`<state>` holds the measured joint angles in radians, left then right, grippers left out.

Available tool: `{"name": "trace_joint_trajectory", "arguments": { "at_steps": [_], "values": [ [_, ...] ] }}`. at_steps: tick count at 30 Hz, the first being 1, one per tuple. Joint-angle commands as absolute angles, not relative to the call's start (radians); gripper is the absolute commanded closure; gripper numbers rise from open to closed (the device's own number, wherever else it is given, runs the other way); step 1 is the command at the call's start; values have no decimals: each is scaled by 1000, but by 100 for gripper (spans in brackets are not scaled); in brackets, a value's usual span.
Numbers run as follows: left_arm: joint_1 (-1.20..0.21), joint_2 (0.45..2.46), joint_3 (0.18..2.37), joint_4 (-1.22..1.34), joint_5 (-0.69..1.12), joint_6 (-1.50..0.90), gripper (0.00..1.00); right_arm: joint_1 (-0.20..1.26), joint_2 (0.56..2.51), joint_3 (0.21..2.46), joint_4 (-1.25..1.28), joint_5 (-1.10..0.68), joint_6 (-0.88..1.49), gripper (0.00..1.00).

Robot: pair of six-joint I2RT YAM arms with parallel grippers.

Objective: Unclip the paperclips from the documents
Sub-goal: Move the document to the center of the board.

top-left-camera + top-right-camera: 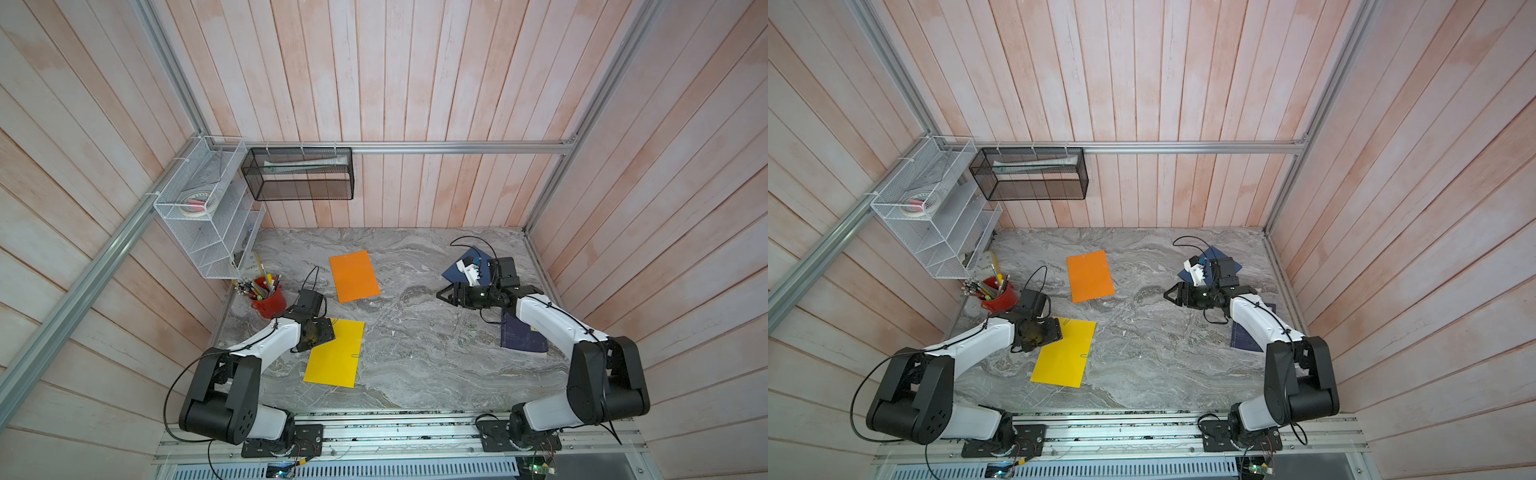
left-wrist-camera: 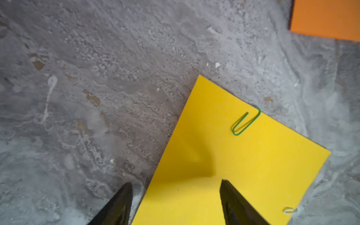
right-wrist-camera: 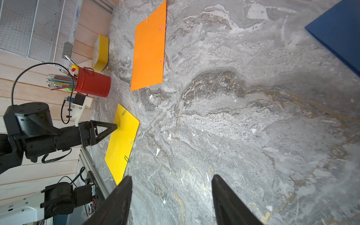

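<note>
- Where the marble table is meeting the side wall at about 9 o'clock, a red tin of pencils is standing upright.
- Just toward 5 o'clock from it, the left gripper is pointing down with its jaws spread and nothing between them. One finger is hanging over bare marble, the other over the yellow sheet. Whether the tips are touching the sheet I cannot tell.
- The yellow sheet is lying flat at about 8 o'clock. It is carrying a green paperclip on its 12 o'clock edge. A silvery paperclip and a second green paperclip are sitting on its 3 o'clock edge.
- The orange sheet is lying flat at about 11 o'clock, well apart from the yellow one. A pale paperclip is sitting on its 12 o'clock edge, and a pink paperclip and a lower pink paperclip on its 3 o'clock edge.
- The right gripper is hanging at about 2 o'clock, aiming toward 9 o'clock over bare marble, its jaws parted and empty.
- The dark blue sheet is lying at about 1 o'clock, partly hidden by the right wrist.
- A navy book is lying at about 4 o'clock.
</note>
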<state>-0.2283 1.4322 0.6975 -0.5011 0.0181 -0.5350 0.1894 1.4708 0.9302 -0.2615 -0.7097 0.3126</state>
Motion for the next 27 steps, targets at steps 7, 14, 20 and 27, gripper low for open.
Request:
{"name": "trace_joint_trajectory", "arguments": {
  "at_steps": [7,14,20,27],
  "values": [
    [-320,1463,631,-527,153,-607,26,198,1442,915,-231,-735,314,33],
    [-433,1478,626,-489,209,-713,26,224,1421,880,-213,-736,328,33],
    [-514,1511,676,-475,250,-753,25,281,1404,826,-206,-733,345,32],
    [-598,1584,724,-461,308,-755,25,415,1373,713,-172,-706,414,32]
  ]
}}
